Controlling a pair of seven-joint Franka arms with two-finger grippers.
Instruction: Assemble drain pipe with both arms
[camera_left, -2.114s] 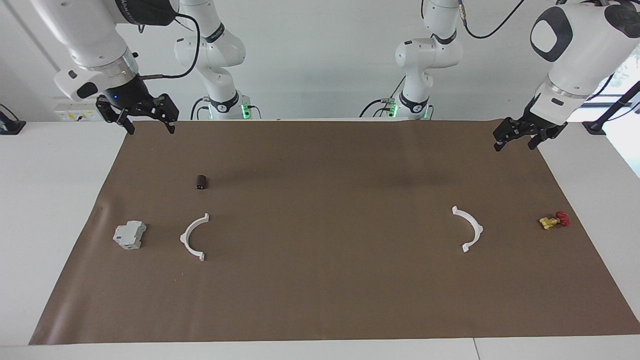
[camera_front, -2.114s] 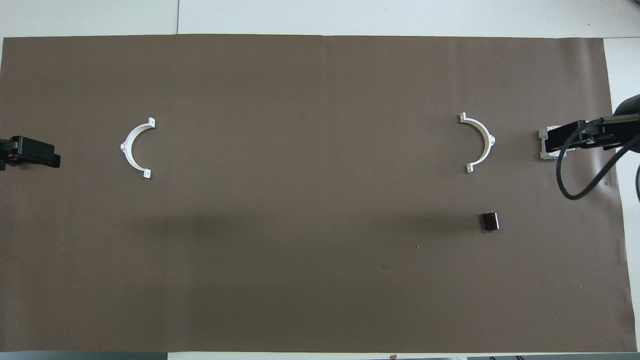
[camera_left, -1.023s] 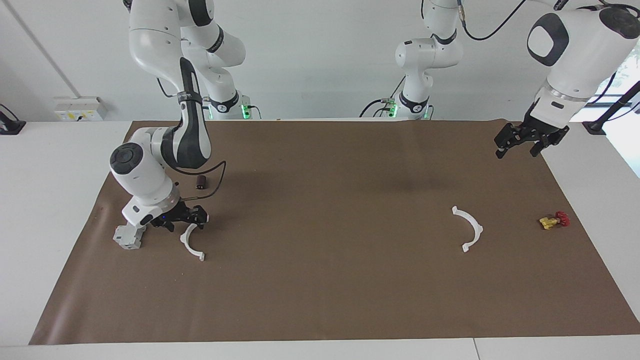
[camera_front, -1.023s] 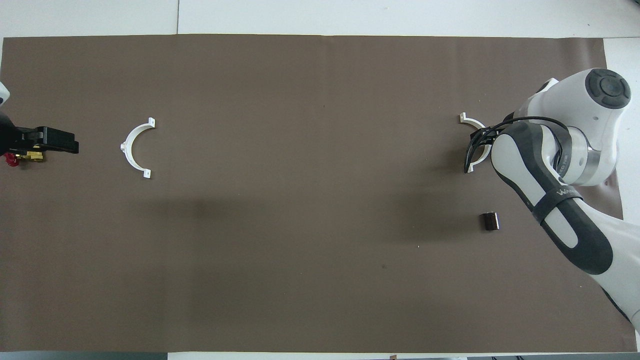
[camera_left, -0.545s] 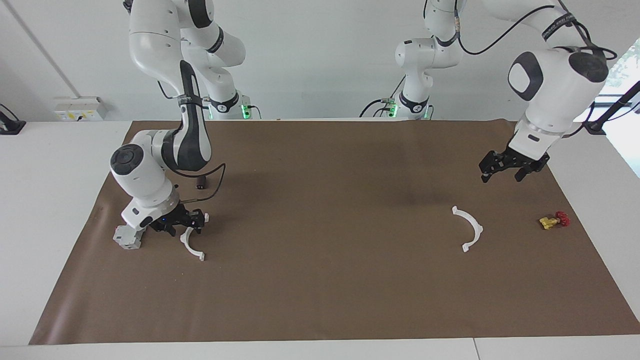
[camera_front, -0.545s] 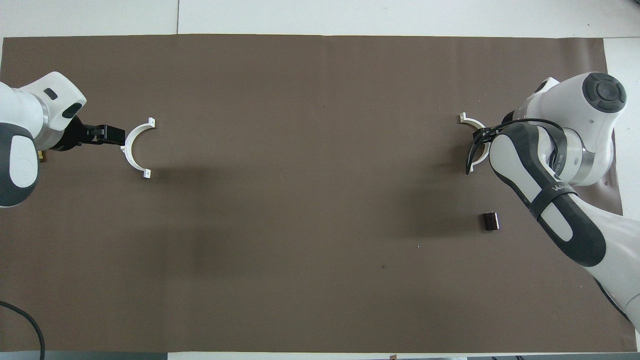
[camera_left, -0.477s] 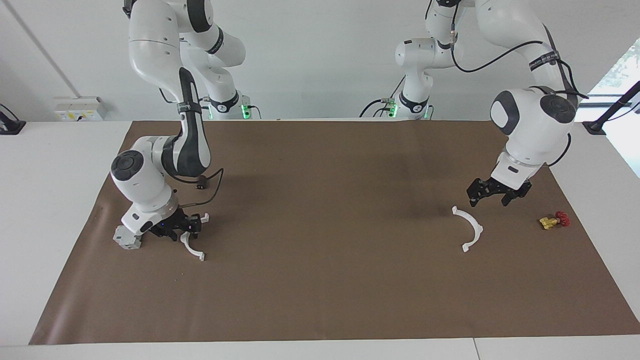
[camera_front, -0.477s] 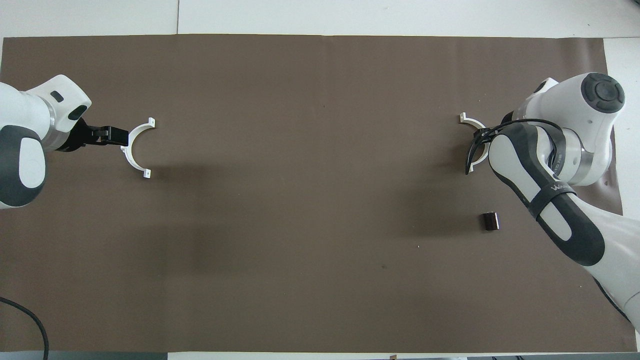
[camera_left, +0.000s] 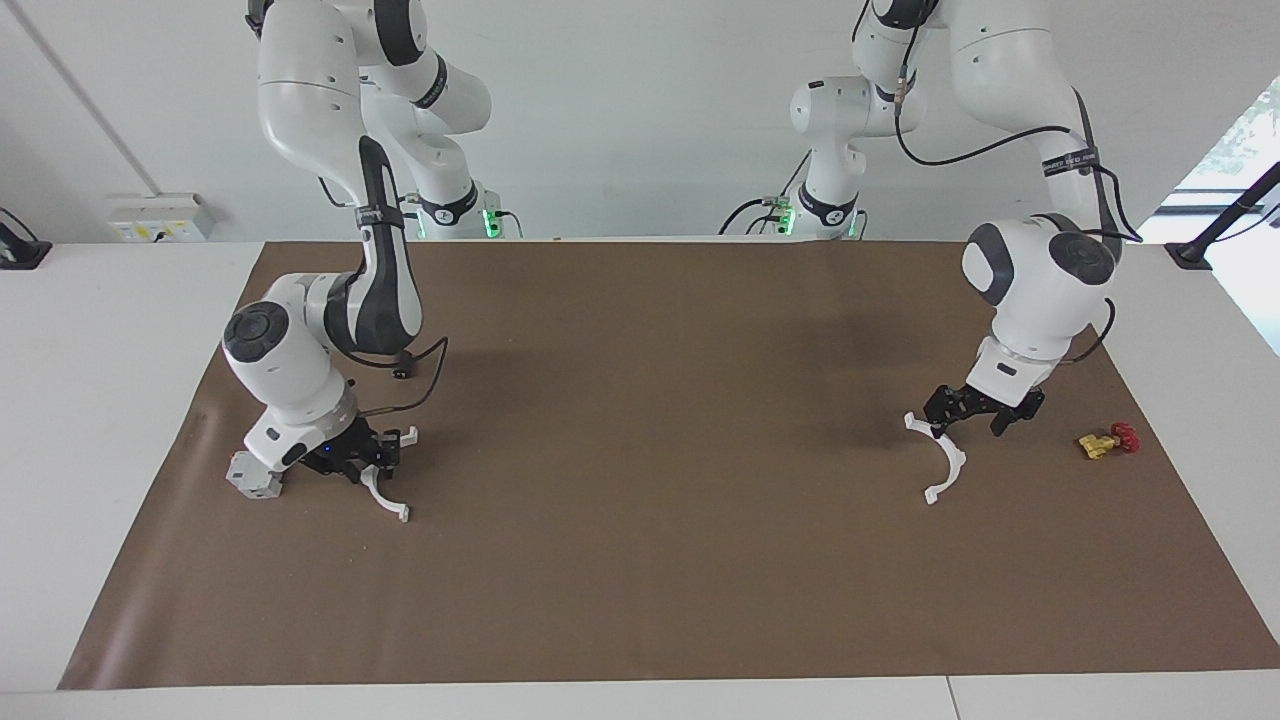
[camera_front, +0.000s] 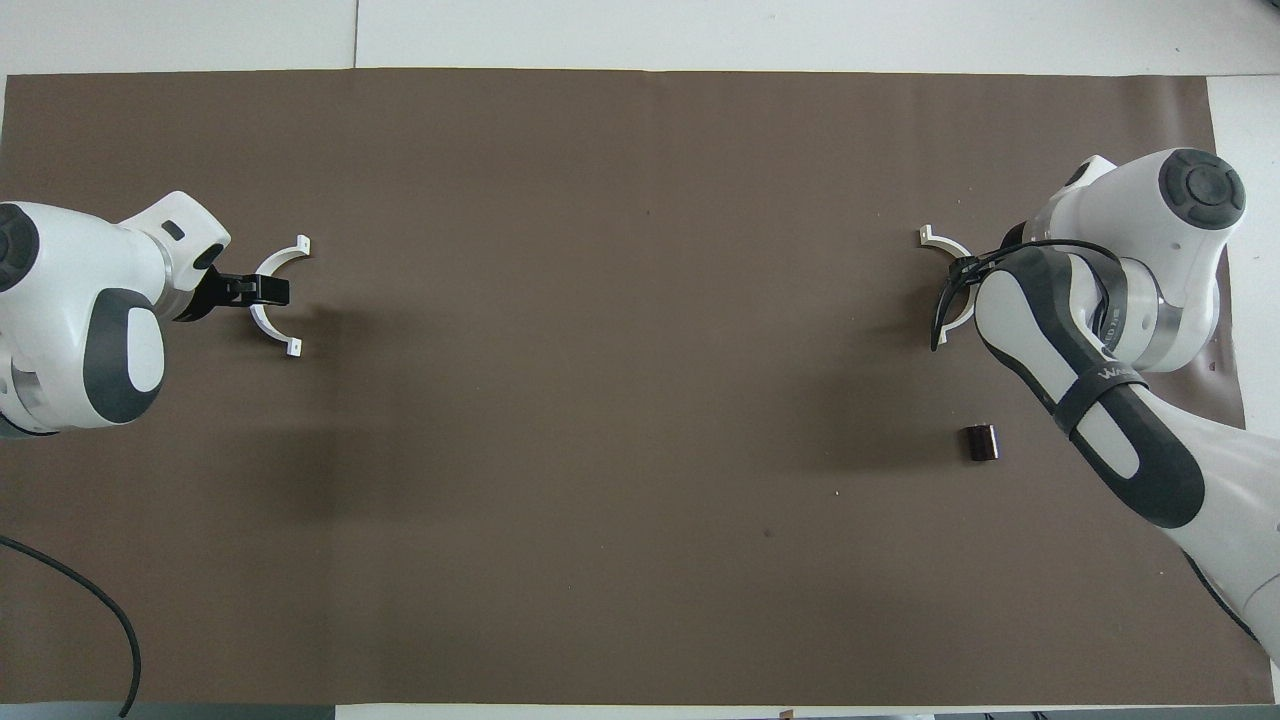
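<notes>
Two white half-ring arcs of drain pipe, two arms, one grey block (camera_left: 258, 475), one small dark cylinder (camera_front: 980, 442), one yellow-and-red fitting (camera_left: 1105, 441), all on the brown-covered tabletop (camera_left: 640, 560).

Arc at the right arm's end (camera_left: 385, 492): flat on the tabletop, long axis running toward and away from the robots, hollow side facing the table's middle. Right gripper (camera_left: 362, 462) down at its middle, one finger on each side of the band; jaws close about the band, but whether clamped cannot be told. Grey block just beside the same gripper, on the side away from the arc's hollow.

Arc at the left arm's end (camera_left: 940, 458): also flat, same long axis, hollow likewise turned to the table's middle, well apart from the first. Left gripper (camera_left: 968, 415) low over its outer curve, jaws spread, the band below and between them; contact not discernible. Fitting near, toward the table's end.
</notes>
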